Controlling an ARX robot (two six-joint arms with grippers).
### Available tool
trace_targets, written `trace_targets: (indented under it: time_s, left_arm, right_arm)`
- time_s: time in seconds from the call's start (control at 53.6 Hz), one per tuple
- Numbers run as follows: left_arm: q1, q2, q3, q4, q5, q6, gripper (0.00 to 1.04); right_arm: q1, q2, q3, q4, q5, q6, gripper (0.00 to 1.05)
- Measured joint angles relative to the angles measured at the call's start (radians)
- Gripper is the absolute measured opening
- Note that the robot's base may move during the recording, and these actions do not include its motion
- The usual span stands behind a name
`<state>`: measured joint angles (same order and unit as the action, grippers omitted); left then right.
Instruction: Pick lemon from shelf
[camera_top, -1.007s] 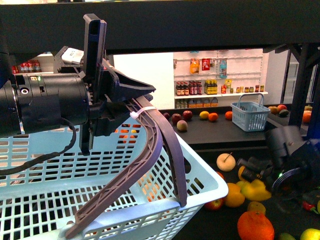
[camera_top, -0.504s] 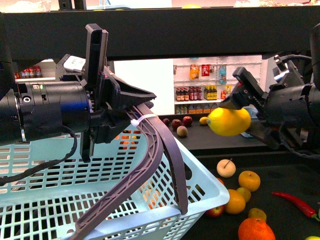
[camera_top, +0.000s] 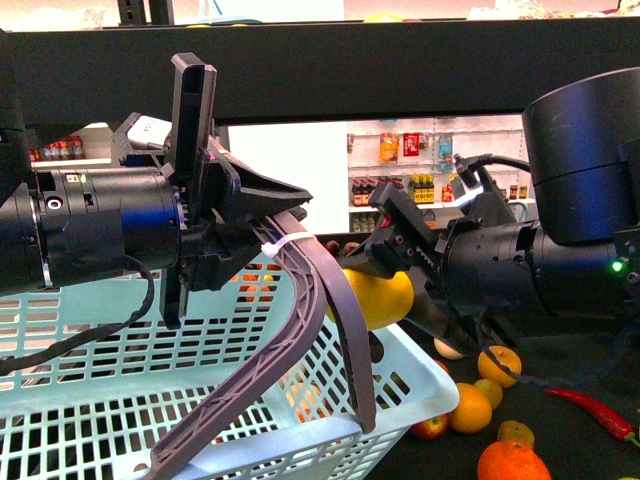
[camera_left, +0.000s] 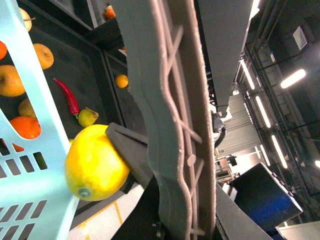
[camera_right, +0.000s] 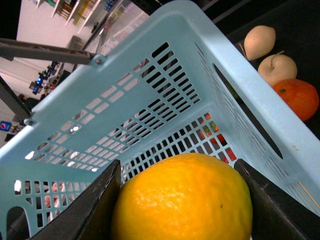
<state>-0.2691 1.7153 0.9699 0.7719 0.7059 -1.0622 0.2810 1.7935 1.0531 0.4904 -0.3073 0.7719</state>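
Under the dark shelf (camera_top: 400, 70), the right gripper (camera_top: 395, 268) clamps the lemon (camera_top: 375, 300) over the basket (camera_top: 425, 365); the left gripper (camera_top: 265, 215) clamps its handle (camera_top: 330, 300); the pick looks done.

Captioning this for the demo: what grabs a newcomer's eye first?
The bright yellow lemon, clamped between the right gripper's fingers at the rim of the pale blue basket. Next, the left gripper gripping the basket's grey handle, filling the front view's left half.

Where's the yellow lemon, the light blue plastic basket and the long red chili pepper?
bright yellow oval lemon (camera_top: 385, 298): front view, middle of its skin.
light blue plastic basket (camera_top: 425, 372): front view, rim corner.
long red chili pepper (camera_top: 592, 410): front view, mid-body.
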Motion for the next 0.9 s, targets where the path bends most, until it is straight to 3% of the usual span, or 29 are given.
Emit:
trace_targets:
  time_s: [0.28,0.504,0.746,0.896]
  left_arm:
    - [0.0,0.0,0.0,0.0,0.0,0.0,0.1]
    - [0.0,0.0,0.0,0.0,0.0,-0.002,0.1]
    - [0.0,0.002,0.001,-0.002,-0.001,0.0,0.1]
    - [0.0,0.002,0.0,-0.002,0.0,0.0,0.1]
  right_arm:
    - [0.03,0.019,-0.016,0.025,-0.004,-0.034,0.62]
    - [0.04,0.019,-0.026,0.062,-0.028,-0.054,0.99]
    - [0.013,0.02,-0.029,0.093,-0.042,-0.051,0.97]
    - [-0.089,0.082,0.017,0.124,0.012,-0.069,0.97]
